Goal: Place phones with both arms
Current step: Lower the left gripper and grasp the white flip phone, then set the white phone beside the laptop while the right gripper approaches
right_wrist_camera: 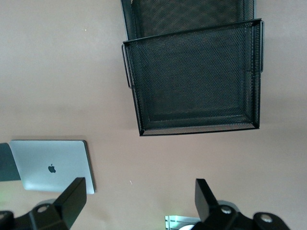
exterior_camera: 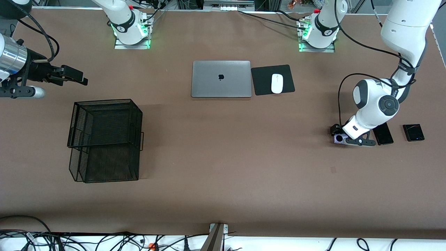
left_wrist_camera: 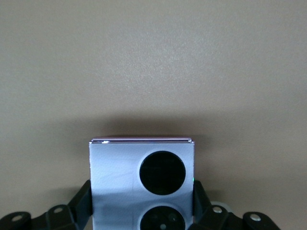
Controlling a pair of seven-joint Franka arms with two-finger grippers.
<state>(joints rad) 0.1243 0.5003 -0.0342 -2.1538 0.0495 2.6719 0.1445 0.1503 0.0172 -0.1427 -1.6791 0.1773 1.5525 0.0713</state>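
Observation:
The lavender-white phone (exterior_camera: 338, 139) with two black circles lies on the table toward the left arm's end. My left gripper (exterior_camera: 339, 136) is low over it, and in the left wrist view its fingers (left_wrist_camera: 82, 199) press both sides of the phone (left_wrist_camera: 120, 167). The long slim black phone (exterior_camera: 383, 134) and the small squarish black phone (exterior_camera: 413, 132) lie beside it, closer to the table's end. My right gripper (exterior_camera: 75, 75) hangs open and empty above the table near the black mesh tray (exterior_camera: 104, 139). Its fingers (right_wrist_camera: 72, 196) are wide apart.
The two-tier black mesh tray (right_wrist_camera: 192, 76) stands toward the right arm's end. A closed grey laptop (exterior_camera: 221, 78), also in the right wrist view (right_wrist_camera: 50, 165), and a white mouse (exterior_camera: 277, 83) on a black pad (exterior_camera: 261, 82) lie near the arms' bases.

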